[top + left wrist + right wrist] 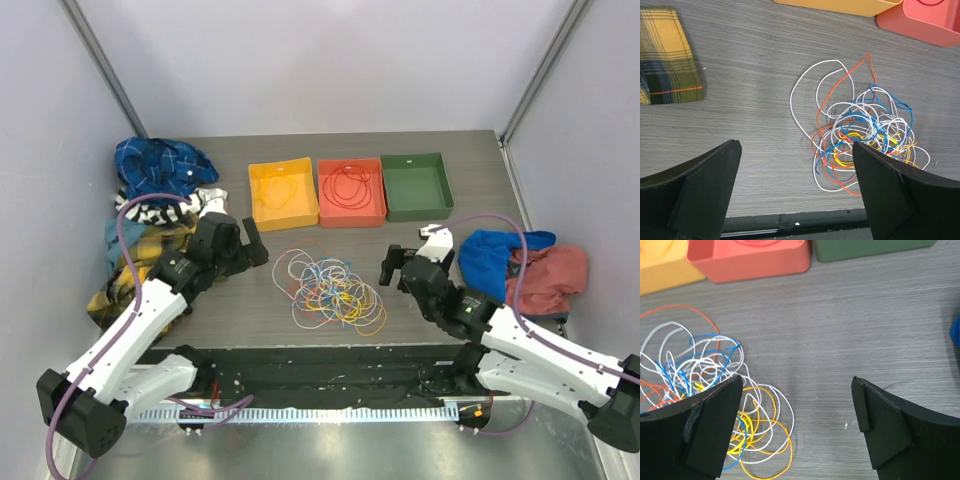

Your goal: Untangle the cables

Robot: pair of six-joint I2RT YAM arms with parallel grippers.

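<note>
The left end effector [256, 243] is wide open and holds nothing. The right end effector [388, 264] is wide open too, and it also holds nothing. Both hang over the desk [250, 320], one on each side of the cables [330, 290]. The cables lie in one messy heap in the middle of the desk, between the two arms. White, blue, yellow, orange and red loops all cross over each other there.

What could go wrong? The loops are thin and hooked into each other. If an end effector pinches two or three at once, the whole heap may lift up and the knot may pull tighter. If it pinches only the edge of a loop, the thin wire may slip out. A fast pull could drag loops off the near edge of the desk.

Farther back, three trays stand in a row. The yellow tray [257, 200] on the left has a thin yellow loop in it. The red tray [352, 220] in the middle has red loops in it. The green tray [420, 214] on the right shows no cable that I can see.
</note>
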